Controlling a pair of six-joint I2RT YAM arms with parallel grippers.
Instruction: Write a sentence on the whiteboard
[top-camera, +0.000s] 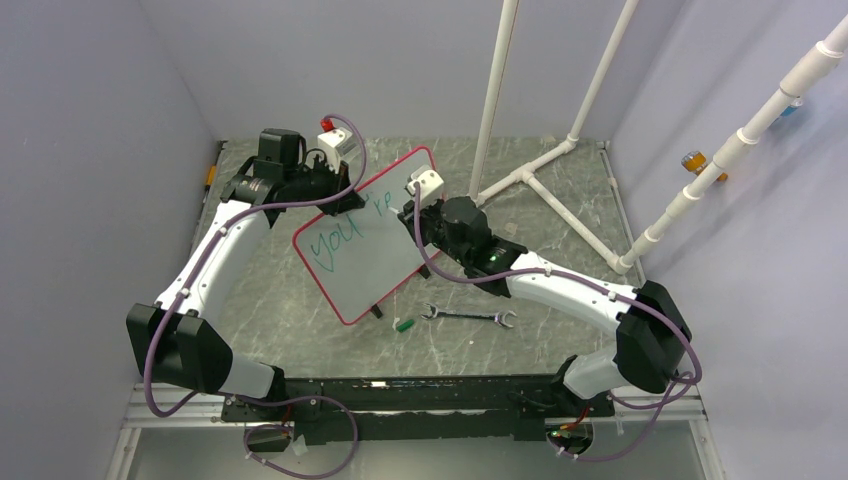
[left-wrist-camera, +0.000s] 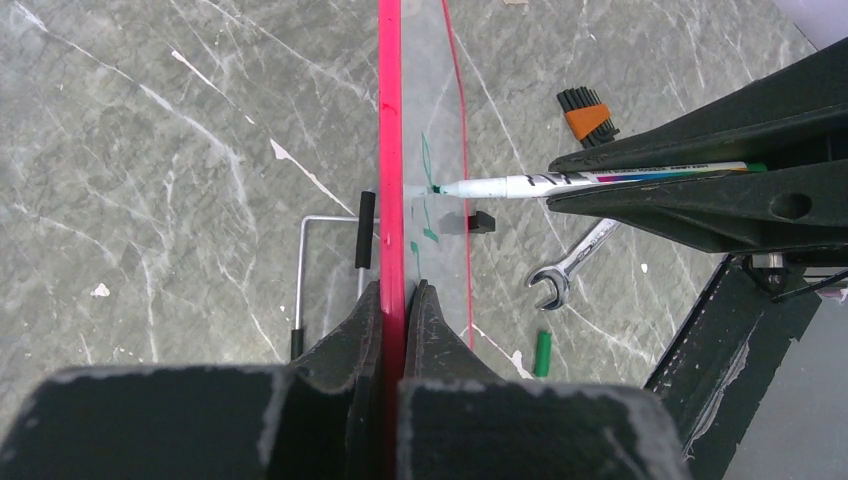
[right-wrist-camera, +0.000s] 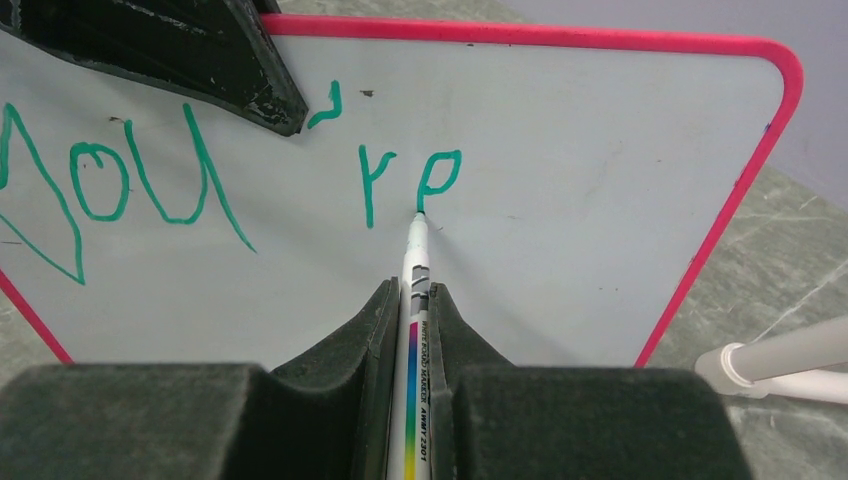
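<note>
The whiteboard (top-camera: 375, 250) — glossy white, pink-framed, tilted — shows the sentence (right-wrist-camera: 210, 170), green "you're"; the left end effector (left-wrist-camera: 392, 290) clamps its edge, the right end effector (right-wrist-camera: 412, 290) pinches a marker (right-wrist-camera: 415, 250).

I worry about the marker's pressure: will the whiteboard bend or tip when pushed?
Probably stiff: the whiteboard shows a straight edge under the marker. It might swivel, since only the left claw pinches its frame. The glossy face is likely slippery.

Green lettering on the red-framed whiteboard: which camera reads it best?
Right wrist: the green handwritten lettering faces it close up, "you're" legible, white marker pen tip on the last letter. Top external shows it small and slanted; left wrist sees the red-framed whiteboard edge-on, a few green strokes.
</note>
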